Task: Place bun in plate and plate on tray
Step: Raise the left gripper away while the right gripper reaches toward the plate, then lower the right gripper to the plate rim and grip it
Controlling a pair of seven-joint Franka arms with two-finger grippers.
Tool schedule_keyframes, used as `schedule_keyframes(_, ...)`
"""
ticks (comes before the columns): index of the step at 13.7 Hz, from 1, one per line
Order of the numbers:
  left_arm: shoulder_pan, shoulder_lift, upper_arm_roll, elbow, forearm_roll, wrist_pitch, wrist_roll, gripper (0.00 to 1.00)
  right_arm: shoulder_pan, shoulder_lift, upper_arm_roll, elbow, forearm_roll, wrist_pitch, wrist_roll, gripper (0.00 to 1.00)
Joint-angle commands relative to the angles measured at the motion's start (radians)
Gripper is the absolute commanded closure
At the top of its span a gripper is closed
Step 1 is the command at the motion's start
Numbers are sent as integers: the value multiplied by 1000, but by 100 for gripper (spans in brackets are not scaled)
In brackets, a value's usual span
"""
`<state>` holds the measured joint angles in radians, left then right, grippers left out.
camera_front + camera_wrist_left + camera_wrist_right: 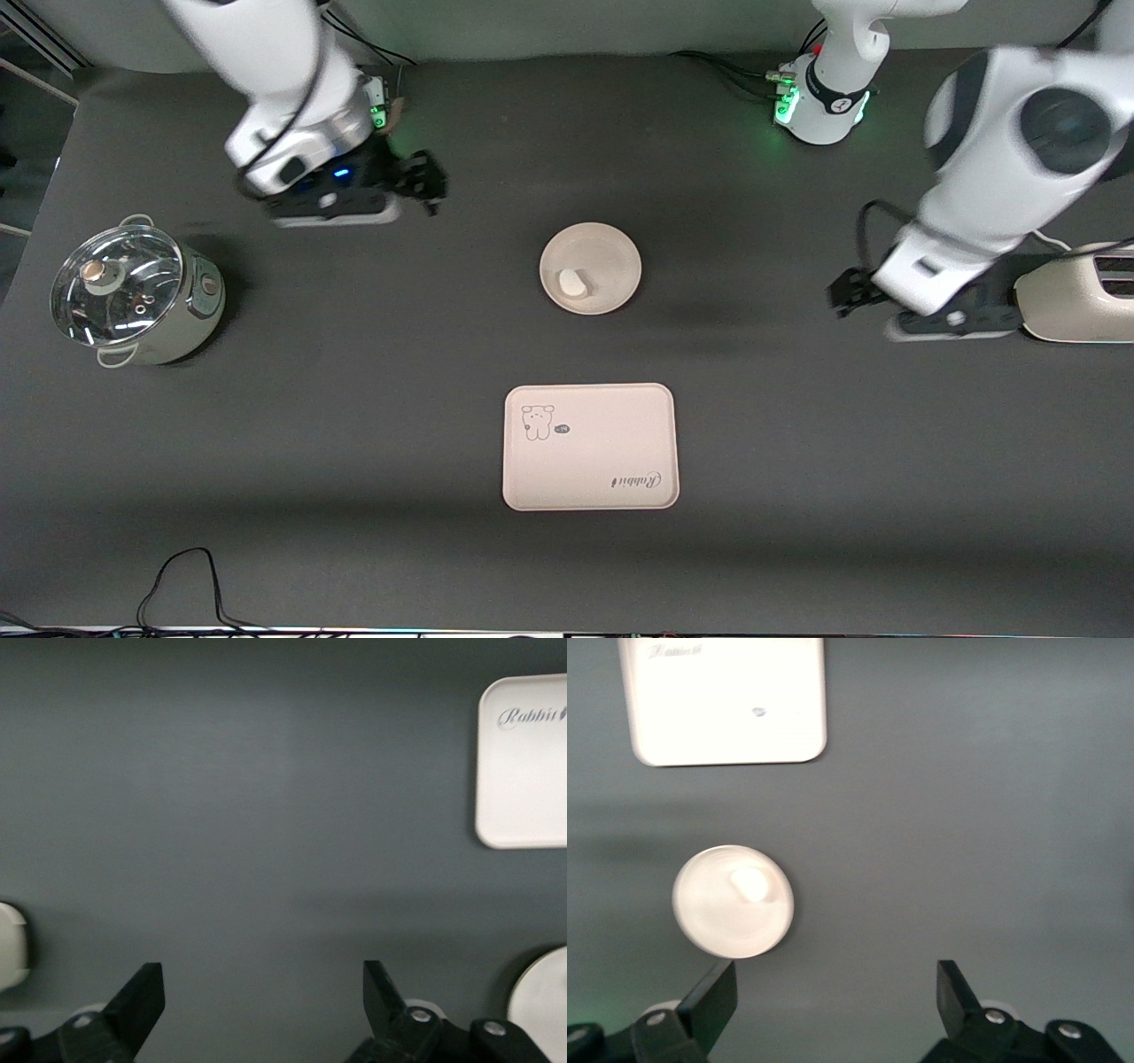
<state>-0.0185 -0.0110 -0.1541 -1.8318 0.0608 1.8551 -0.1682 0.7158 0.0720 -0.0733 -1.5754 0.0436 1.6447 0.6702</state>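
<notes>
Bun (572,283) in plate (611,252), well apart from tray (590,447) and farther from front camera than it. Left end effector (840,292) wide, empty, over bare table (354,425) toward left arm's end from plate. Right end effector (432,188) wide, empty, toward right arm's end from plate.

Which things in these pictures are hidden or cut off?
- Front view: cream toaster cut by the edge and partly covered by the left arm.
- Left wrist view: round cream plate and cream rectangular tray cut by the edge.
- Right wrist view: small off-white bun washed out by glare.
</notes>
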Motion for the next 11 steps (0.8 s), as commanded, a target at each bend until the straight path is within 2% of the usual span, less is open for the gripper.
schedule_keyframes(1, 80, -98, -2, -7, -30, -89, 98, 0, 115, 80, -16, 86, 28, 3, 94, 0)
schedule_keyframes(3, 109, -153, -4, -12, -131, -143, 105, 0, 155, 86, -16, 71, 90, 12, 85, 0)
schedule_keyframes(5, 111, -181, -8, -12, -151, -183, 102, 0, 189, 88, -17, -12, 96, 77, 83, 0)
schedule_keyframes(8, 97, -173, -13, -17, -139, -169, 87, 0, 209, 92, -17, -179, 96, 266, 78, 0)
schedule_keyframes(11, 98, -159, -35, -29, -131, -166, 87, 0, 229, 104, -17, -389, 87, 527, 77, 0)
